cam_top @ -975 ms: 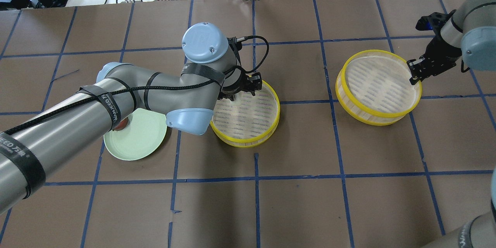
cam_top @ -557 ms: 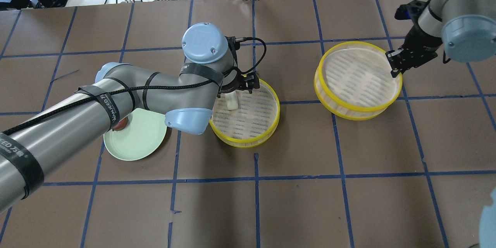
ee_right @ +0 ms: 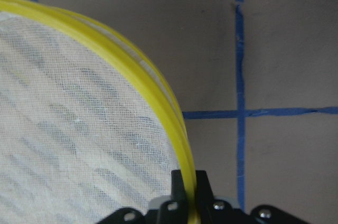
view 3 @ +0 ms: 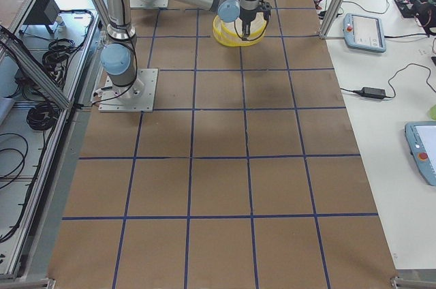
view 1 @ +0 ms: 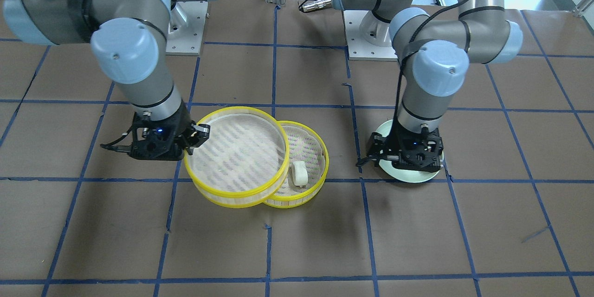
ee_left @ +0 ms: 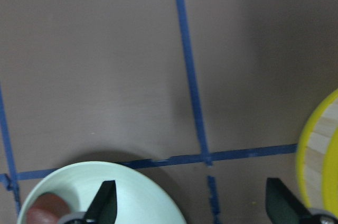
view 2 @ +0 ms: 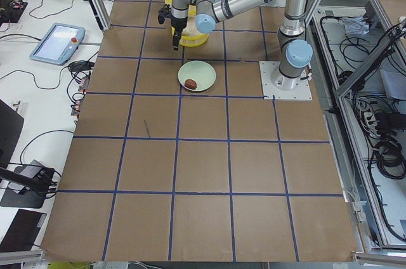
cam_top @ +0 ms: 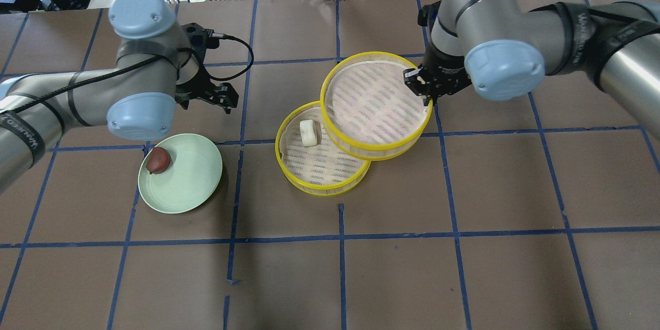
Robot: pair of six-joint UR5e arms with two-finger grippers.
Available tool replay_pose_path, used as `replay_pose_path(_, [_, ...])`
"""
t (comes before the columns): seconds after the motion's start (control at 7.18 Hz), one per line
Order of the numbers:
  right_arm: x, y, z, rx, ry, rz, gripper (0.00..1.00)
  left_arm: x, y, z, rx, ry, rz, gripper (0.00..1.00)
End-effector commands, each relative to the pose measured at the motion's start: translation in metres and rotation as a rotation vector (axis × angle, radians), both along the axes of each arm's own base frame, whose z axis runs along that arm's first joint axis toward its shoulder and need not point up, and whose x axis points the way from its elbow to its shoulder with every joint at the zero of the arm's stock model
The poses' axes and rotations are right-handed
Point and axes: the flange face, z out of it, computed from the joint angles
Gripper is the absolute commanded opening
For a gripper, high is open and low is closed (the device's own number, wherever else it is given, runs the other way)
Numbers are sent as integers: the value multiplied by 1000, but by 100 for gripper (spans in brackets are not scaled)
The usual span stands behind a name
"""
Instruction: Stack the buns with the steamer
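A white oblong bun (cam_top: 308, 132) lies in a yellow-rimmed steamer tray (cam_top: 330, 185) on the table; it also shows in the front view (view 1: 300, 174). My right gripper (cam_top: 423, 85) is shut on the rim of a second steamer tray (cam_top: 376, 105) and holds it tilted, partly over the first tray. The wrist view shows the fingers pinching the yellow rim (ee_right: 158, 97). A dark reddish-brown bun (cam_top: 158, 160) sits on the pale green plate (cam_top: 191, 185). My left gripper (cam_top: 223, 98) is open and empty, above the table just beyond the plate.
Brown paper with blue tape lines covers the table. In the left wrist view the plate (ee_left: 132, 192) is at the lower left and the lower tray's rim (ee_left: 317, 171) at the right edge. Cables and a controller lie past the far table edge.
My left gripper let go of the white bun in the tray and moved left, off the steamer toward the plate. My right gripper carried the second tray left until it overlaps the first.
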Motion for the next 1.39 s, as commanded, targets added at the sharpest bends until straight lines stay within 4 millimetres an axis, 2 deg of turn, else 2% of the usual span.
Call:
replay_pose_path(0.0, [62, 19, -22, 37, 7, -52, 9, 71, 13, -29, 95, 0, -42, 100])
replay_pose_path(0.14, [69, 22, -29, 48, 18, -38, 9, 86, 19, -38, 117, 3, -33, 100])
replay_pose_path(0.28, [75, 24, -36, 62, 19, -29, 9, 87, 30, -67, 186, -7, -38, 100])
replay_pose_path(0.42, [82, 27, -40, 66, 21, -25, 9, 93, 33, -84, 231, -58, -35, 100])
replay_pose_path(0.84, [83, 28, -48, 76, 31, -23, 9, 93, 37, -106, 276, -50, -37, 93])
replay_pose_path(0.97, [83, 28, -50, 75, 31, -23, 9, 100, 37, -108, 279, -45, -22, 81])
replay_pose_path(1.11, [82, 29, -53, 75, 29, -23, 9, 104, 37, -108, 280, -46, -16, 55])
replay_pose_path(1.25, [82, 29, -56, 77, 30, -23, 10, 104, 36, -107, 277, -48, -12, 17])
